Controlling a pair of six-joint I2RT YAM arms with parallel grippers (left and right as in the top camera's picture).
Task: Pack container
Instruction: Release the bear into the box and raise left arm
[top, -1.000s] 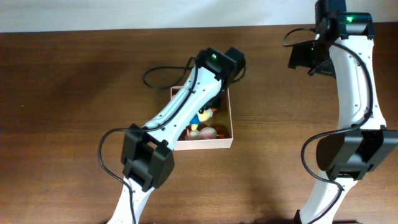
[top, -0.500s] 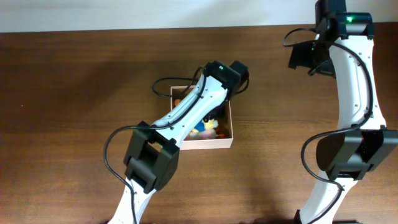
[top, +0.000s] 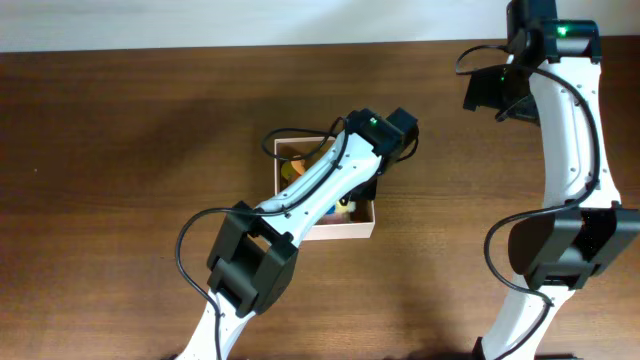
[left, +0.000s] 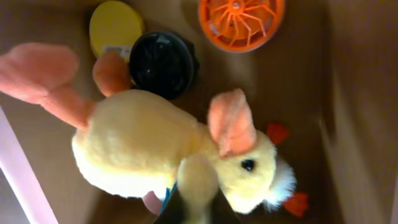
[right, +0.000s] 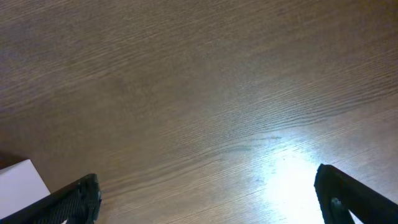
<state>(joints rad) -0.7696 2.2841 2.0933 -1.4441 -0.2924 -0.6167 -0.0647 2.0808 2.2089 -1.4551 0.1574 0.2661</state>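
Note:
The container (top: 352, 229), a shallow cardboard box with white walls and a tan inside (left: 298, 93), sits mid-table. My left arm reaches over it, and its wrist hides my left gripper (top: 368, 178) from overhead. In the left wrist view my left gripper (left: 198, 208) is starting to open around a limb of a yellow plush toy with pink ears (left: 149, 149), which lies inside the box. My right gripper (right: 208, 193) is open and empty above bare table at the back right (top: 498, 95).
An orange spoked disc (left: 241, 22), a black round object (left: 163, 62) and a yellow disc (left: 115, 25) lie in the box beyond the plush. A white corner (right: 18, 182) shows at the lower left of the right wrist view.
My left wrist has moved right and toward the front over the box, uncovering its back left corner. The right arm has not moved.

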